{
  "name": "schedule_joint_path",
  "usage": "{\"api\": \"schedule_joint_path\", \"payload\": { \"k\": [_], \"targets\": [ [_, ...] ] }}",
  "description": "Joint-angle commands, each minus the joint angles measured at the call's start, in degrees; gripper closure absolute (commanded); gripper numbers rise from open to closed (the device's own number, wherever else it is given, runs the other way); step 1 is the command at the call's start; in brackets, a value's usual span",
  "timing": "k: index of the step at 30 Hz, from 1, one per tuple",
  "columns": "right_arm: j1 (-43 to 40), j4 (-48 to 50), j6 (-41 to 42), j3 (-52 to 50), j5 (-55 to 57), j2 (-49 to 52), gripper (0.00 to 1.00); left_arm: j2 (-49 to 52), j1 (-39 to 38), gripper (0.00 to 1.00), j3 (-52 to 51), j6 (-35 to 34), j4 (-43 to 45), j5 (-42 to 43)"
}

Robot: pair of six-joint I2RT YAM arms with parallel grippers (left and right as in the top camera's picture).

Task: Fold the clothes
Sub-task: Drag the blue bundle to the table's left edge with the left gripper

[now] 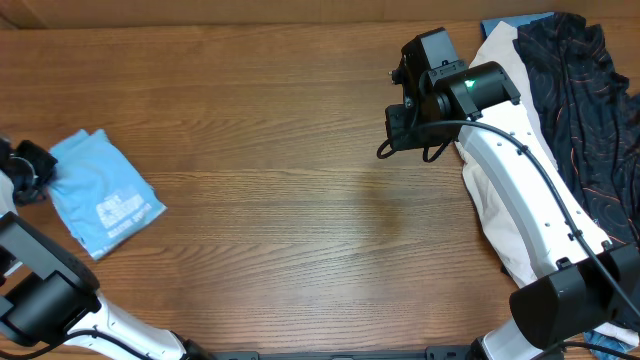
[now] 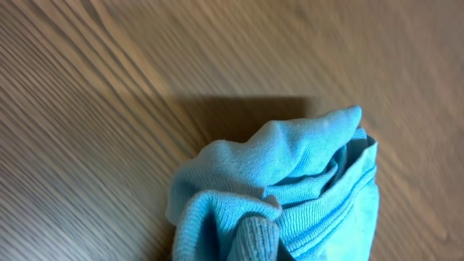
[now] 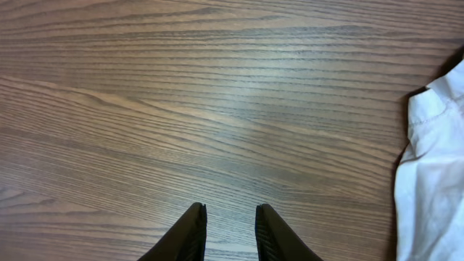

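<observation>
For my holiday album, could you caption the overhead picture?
Left tool grips folded light blue T-shirt; right tool hangs open over bare table beside cream garment and black garment.

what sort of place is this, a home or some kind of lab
Likely a robotics lab bench: left arm and right arm mounted at a wood-grain table, folded light blue T-shirt at left, cream garment and black garment heaped at right.

light blue t-shirt bunched in lower right of frame, folds heaped up. ribbed edge curls down right side. left gripper at bottom edge, black fingers almost wholly hidden, cloth pinched tight around them. dark shadow on wood table just behind bunch.
</observation>
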Motion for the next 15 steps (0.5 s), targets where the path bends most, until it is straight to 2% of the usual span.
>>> {"api": "schedule_joint_path", "payload": {
  "k": [1,10,15],
  "targets": [
    [-0.1,0.2,-0.2,0.9,0.3,-0.3,0.73,-1.4,0.0,0.92,3.4,0.4,1.7,1.6],
    [-0.1,-0.3,0.9,0.9,0.3,-0.3,0.73,-0.4,-2.0,0.96,15.5,8.8,1.8,1.0],
    [-0.1,-0.6,0.9,0.9,0.3,-0.3,0.73,3.1,-4.9,0.92,21.2,16.6,1.3,1.4]
  ]
}}
